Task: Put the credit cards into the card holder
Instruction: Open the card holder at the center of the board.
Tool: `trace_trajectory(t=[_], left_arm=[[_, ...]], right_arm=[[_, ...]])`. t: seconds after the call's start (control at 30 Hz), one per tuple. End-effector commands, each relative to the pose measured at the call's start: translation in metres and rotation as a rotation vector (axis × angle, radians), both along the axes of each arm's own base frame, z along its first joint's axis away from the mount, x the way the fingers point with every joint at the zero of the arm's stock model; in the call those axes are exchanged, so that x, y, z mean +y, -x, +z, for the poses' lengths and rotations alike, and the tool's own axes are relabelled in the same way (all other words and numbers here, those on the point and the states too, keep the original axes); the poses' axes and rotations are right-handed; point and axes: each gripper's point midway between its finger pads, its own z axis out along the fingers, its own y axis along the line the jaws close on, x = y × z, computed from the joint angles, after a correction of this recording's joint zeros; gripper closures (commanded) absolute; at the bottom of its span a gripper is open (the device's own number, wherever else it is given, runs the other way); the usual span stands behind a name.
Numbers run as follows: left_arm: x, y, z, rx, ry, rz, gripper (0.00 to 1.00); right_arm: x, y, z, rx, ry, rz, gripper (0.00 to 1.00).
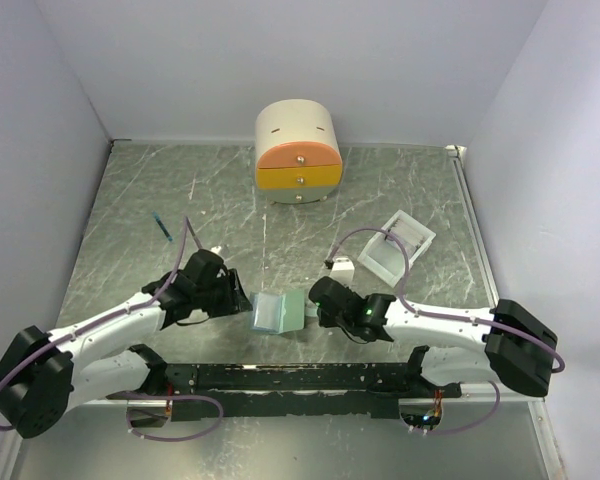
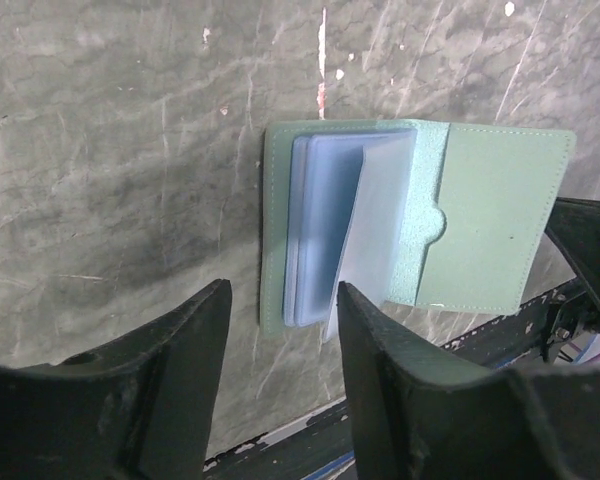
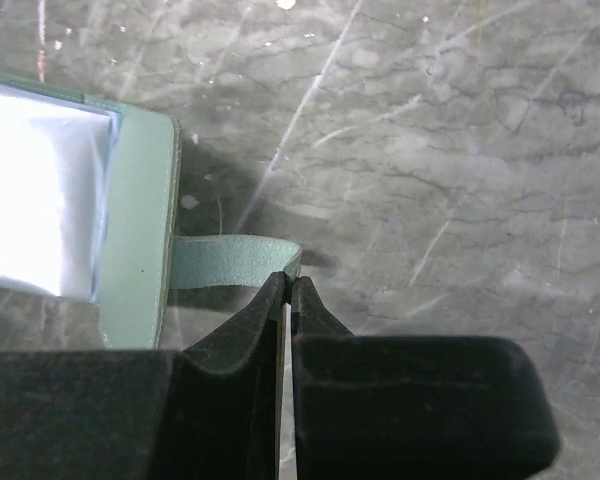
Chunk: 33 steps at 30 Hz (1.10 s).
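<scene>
The card holder (image 1: pixel 278 312) lies open on the grey marbled table (image 1: pixel 180 200) between the two grippers, with its pale blue pockets (image 2: pixel 340 230) fanned up. The left gripper (image 2: pixel 280 300) hangs at its left edge with jaws about half apart and nothing between them, while the right gripper (image 3: pixel 285 282) is pinched tight on the card holder's green closure strap (image 3: pixel 225 262). The right wrist view cuts the holder off at the frame's left edge, and its pockets glare white there, so their contents cannot be made out.
</scene>
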Motion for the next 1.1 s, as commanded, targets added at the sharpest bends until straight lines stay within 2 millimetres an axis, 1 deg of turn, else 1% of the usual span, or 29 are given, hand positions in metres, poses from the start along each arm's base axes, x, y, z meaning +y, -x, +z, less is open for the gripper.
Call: trace_trajectory(t=[0.0, 0.1, 0.23, 0.33, 0.43, 0.5, 0.6, 0.7, 0.93, 1.07], left_arm=[[-0.012, -0.006, 0.011, -0.03, 0.057, -0.024, 0.45], [-0.011, -0.008, 0.01, -0.034, 0.045, -0.023, 0.48], [-0.008, -0.009, 0.001, -0.017, 0.012, -0.011, 0.57], [-0.013, -0.009, 0.001, -0.012, 0.033, -0.022, 0.65], [-0.023, -0.008, 0.007, -0.016, 0.09, -0.051, 0.67], [-0.03, -0.008, 0.013, -0.02, 0.132, -0.067, 0.63], [-0.039, -0.007, 0.023, -0.029, 0.189, -0.086, 0.51], [-0.046, -0.006, 0.032, -0.048, 0.251, -0.108, 0.43], [-0.047, -0.007, 0.028, -0.056, 0.261, -0.103, 0.3], [-0.048, -0.008, 0.027, -0.068, 0.266, -0.106, 0.27]], right_arm=[[-0.008, -0.003, 0.001, -0.019, -0.011, -0.05, 1.0], [-0.007, -0.004, 0.001, -0.024, -0.017, -0.048, 1.0], [-0.007, -0.003, -0.001, -0.015, -0.008, -0.048, 1.0], [-0.005, -0.003, -0.001, -0.013, -0.015, -0.043, 1.0], [-0.005, -0.003, 0.0, -0.019, -0.024, -0.041, 1.0], [-0.004, -0.003, 0.001, -0.021, -0.029, -0.04, 1.0], [-0.004, -0.003, 0.002, -0.021, -0.032, -0.038, 1.0], [-0.002, -0.002, 0.001, -0.018, -0.039, -0.036, 1.0], [-0.004, -0.001, -0.004, -0.006, -0.031, -0.039, 1.0], [-0.005, 0.001, -0.006, -0.004, -0.036, -0.042, 1.0]])
